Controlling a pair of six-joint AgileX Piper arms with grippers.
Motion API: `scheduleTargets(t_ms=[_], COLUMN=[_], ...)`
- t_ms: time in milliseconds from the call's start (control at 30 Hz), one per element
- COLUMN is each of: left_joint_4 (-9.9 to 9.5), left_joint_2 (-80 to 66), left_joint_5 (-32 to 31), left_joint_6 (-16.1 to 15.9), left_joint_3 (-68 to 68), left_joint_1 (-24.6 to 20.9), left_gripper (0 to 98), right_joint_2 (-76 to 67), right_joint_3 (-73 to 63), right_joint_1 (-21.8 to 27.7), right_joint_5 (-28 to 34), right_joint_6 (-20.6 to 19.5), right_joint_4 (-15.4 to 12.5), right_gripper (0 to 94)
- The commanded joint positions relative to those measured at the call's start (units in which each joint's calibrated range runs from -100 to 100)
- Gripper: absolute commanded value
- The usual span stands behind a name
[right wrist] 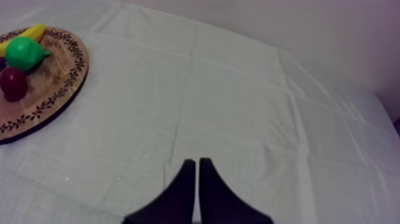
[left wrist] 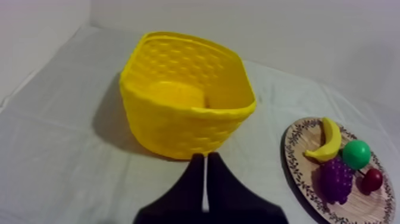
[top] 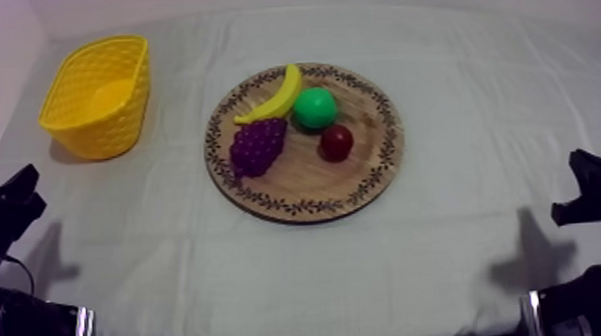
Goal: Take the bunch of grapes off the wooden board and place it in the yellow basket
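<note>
Left pincer (left wrist: 206, 156) is seen closed into a narrow wedge with nothing gripped, raised above the near left corner of the desk (top: 154, 273). Toward the far left corner the yellow basket (top: 95, 135) is found upright and holding no fruit. No part of the task is judged done: approach, grasp, lift, carry and release all remain. Well apart from the basket, at mid-desk, the wooden board (top: 305, 184) is set, and the bunch of grapes (top: 257, 146) lies on its left part, the side nearest the basket. The bunch is seen as a dark purple, knobbly cluster, broad at one end and tapering at the other. A banana (top: 274, 95) lies just beside it, then a pear (top: 314, 108) and a small red fruit (top: 337, 141). At the near right corner the right pincer (right wrist: 196, 161) is likewise closed on nothing.
</note>
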Motion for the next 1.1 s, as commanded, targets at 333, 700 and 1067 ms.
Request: scheduleTargets(t_ms=[333, 700, 1067], left_joint_4=[0.01, 0.01, 0.08], left_joint_2=[0.0, 0.1, 8.3], left_joint_5=[0.0, 0.0, -0.1], left_joint_6=[-8.1, -8.4, -7.4], left_joint_3=[0.0, 0.0, -8.3], left_joint_1=[-0.5, -0.7, -0.3], left_gripper=[0.0, 0.0, 0.0], right_joint_2=[0.0, 0.0, 0.0], right_joint_3=[0.0, 0.0, 0.0], right_joint_1=[0.0, 0.0, 0.0], right_joint_5=[0.0, 0.0, 0.0], right_joint_6=[0.0, 0.0, 0.0], right_joint_4=[0.0, 0.0, 0.0], right_gripper=[0.3, 0.3, 0.3])
